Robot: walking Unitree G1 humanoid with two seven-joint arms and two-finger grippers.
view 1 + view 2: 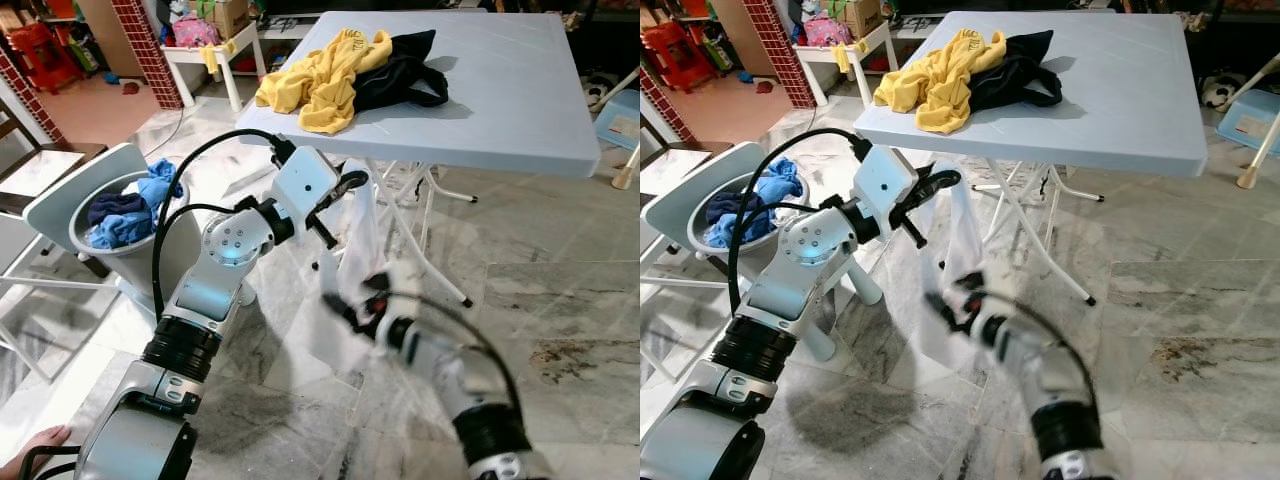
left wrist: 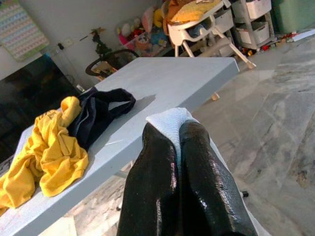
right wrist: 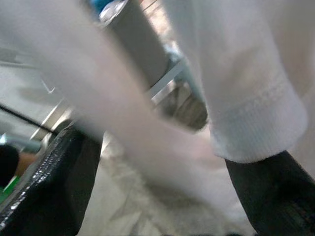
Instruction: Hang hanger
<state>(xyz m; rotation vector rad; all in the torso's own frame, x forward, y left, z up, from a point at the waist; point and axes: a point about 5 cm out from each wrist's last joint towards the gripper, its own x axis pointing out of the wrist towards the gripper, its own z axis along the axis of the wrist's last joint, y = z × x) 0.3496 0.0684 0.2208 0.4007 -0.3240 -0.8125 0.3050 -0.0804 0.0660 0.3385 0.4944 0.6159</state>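
Observation:
A white garment hangs in the air just in front of the folding table's near edge. My left gripper is shut on its top and holds it up; in the left wrist view a fold of white cloth is pinched between the two black fingers. My right gripper is lower down against the hanging cloth and is blurred. In the right wrist view its fingers stand wide apart, open, with the white cloth and a ribbed cuff between them. I see no hanger.
The light blue folding table carries a yellow garment and a black one; its white legs stand behind the cloth. A white basket of blue clothes sits at the left. A person's foot is at the bottom left.

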